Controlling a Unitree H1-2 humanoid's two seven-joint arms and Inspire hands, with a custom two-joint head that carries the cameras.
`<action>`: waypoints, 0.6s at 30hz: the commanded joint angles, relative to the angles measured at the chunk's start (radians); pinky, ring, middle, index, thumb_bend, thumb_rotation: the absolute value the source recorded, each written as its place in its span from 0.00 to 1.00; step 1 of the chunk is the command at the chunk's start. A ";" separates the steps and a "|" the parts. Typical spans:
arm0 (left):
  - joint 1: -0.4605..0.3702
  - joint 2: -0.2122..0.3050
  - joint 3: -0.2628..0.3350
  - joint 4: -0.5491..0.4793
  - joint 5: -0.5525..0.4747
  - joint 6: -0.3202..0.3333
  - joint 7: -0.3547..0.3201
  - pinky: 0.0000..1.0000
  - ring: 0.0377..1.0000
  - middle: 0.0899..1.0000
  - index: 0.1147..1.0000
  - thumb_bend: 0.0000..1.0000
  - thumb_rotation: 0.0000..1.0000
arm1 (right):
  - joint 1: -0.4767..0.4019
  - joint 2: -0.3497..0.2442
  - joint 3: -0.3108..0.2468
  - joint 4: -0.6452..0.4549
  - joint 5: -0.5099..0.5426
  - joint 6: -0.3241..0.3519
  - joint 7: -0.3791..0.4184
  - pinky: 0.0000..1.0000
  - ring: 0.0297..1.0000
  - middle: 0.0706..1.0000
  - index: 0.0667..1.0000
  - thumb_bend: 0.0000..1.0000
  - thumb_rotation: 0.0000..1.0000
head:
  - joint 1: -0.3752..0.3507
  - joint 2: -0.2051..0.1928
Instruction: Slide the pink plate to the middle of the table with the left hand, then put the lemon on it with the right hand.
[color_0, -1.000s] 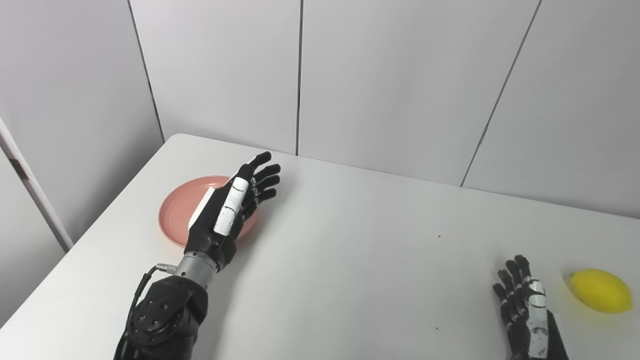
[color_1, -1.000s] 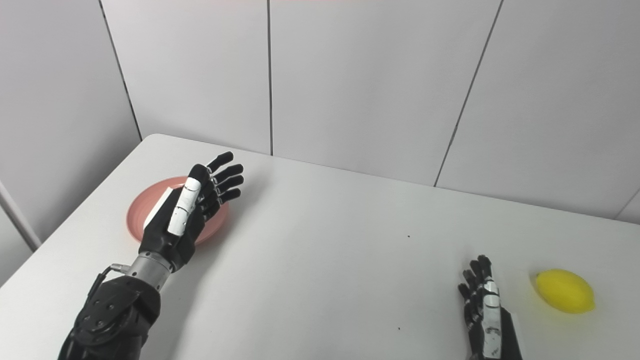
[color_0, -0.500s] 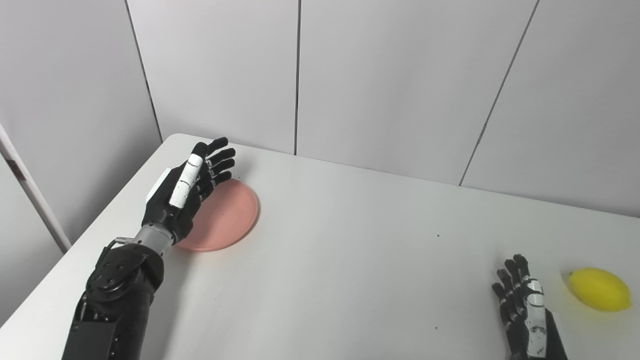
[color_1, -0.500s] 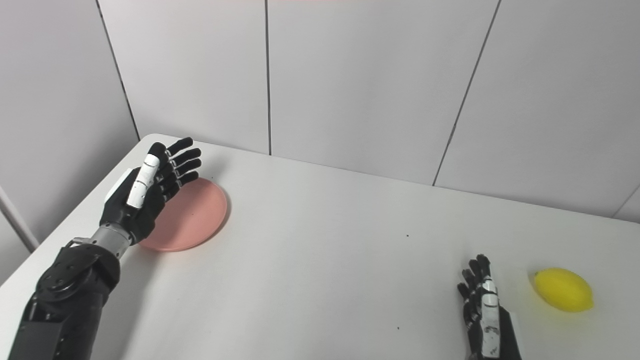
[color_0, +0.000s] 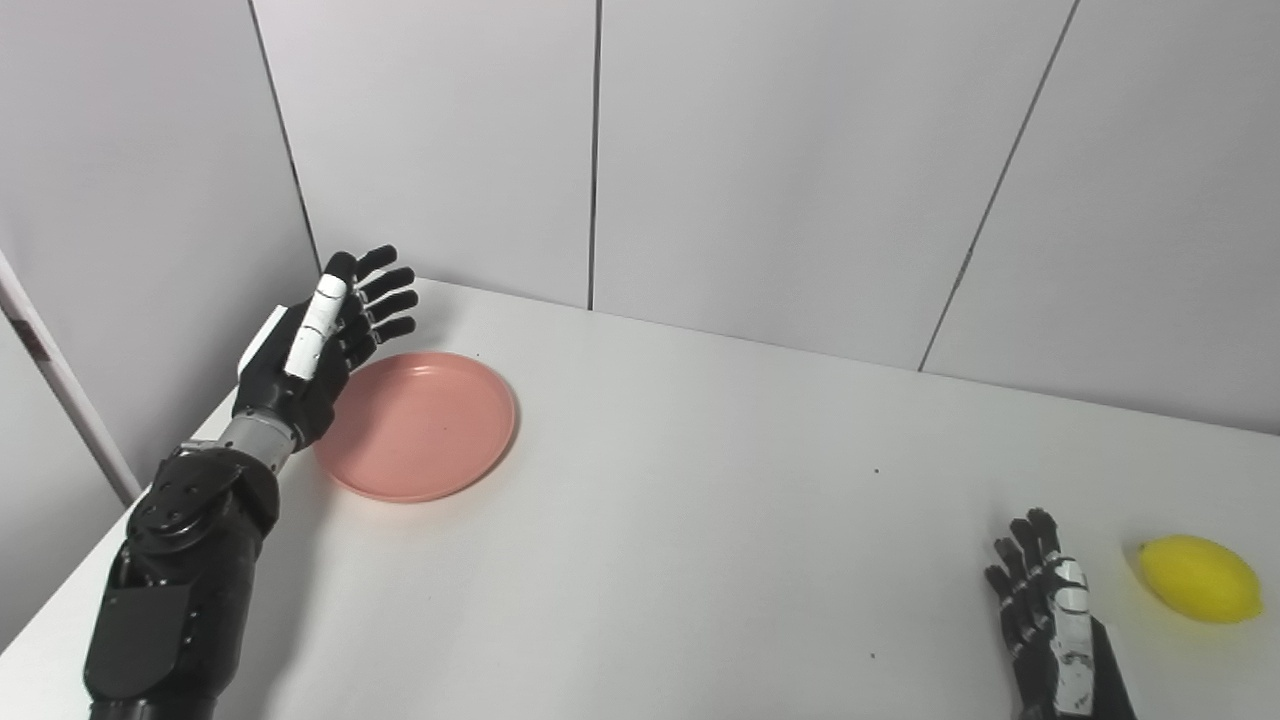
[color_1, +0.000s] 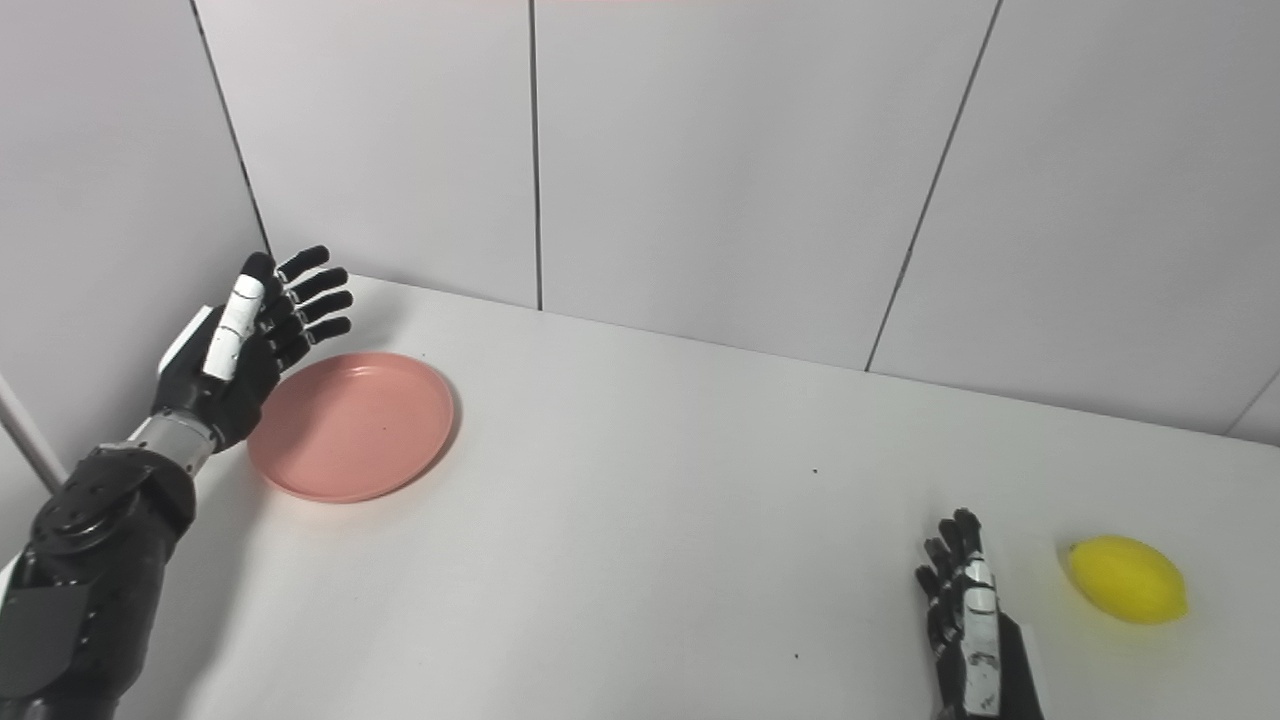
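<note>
Table (color_0: 700, 520): white, set against grey wall panels (color_0: 780, 150); its middle lies bare of the task's things, well to the right of the plate.
Left arm (color_0: 170, 570): enters from the bottom left corner and reaches up along the table's left edge; the robot is judged to be placing it for the sideways push.
Pink plate (color_0: 420, 425): flat on the table in the far left part, upright, nothing on it; the slide to the middle is judged not yet begun.
Left hand (color_0: 310, 345): just beside the plate's left rim, palm turned toward it, fingers (color_0: 385, 300) spread and extended, holding nothing; whether it is touching the rim cannot be told.
Step in hand: the push would go best with the hand lowered until the palm's edge meets the outer left rim, then driven rightward and level; pressing down on the rim risks tipping the shallow plate, and a push off its centre line would likely make it turn rather than travel.
Right hand (color_1: 965, 625): low at the bottom right, fingers straight and slightly apart, empty; it waits near the lemon without touching it.
Lemon (color_1: 1127, 580): on the table at the far right, well apart from the plate.
</note>
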 joint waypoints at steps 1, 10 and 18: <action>-0.061 0.045 0.014 -0.001 -0.010 -0.057 -0.016 0.77 0.80 0.80 0.83 0.86 0.83 | 0.045 0.025 0.008 0.059 0.011 -0.009 0.000 1.00 0.99 1.00 1.00 0.71 1.00 | 0.002 0.002; -0.110 0.060 0.072 0.065 -0.038 -0.032 0.017 0.67 0.82 0.82 0.81 0.90 0.79 | 0.049 0.024 0.010 0.053 -0.002 -0.009 -0.005 1.00 0.98 1.00 1.00 0.70 1.00 | -0.001 0.004; -0.134 0.048 0.120 0.187 -0.047 -0.118 0.023 0.72 0.81 0.83 0.85 0.96 0.77 | 0.047 0.022 0.008 0.058 0.001 -0.010 -0.007 1.00 0.98 0.99 1.00 0.70 1.00 | -0.002 0.005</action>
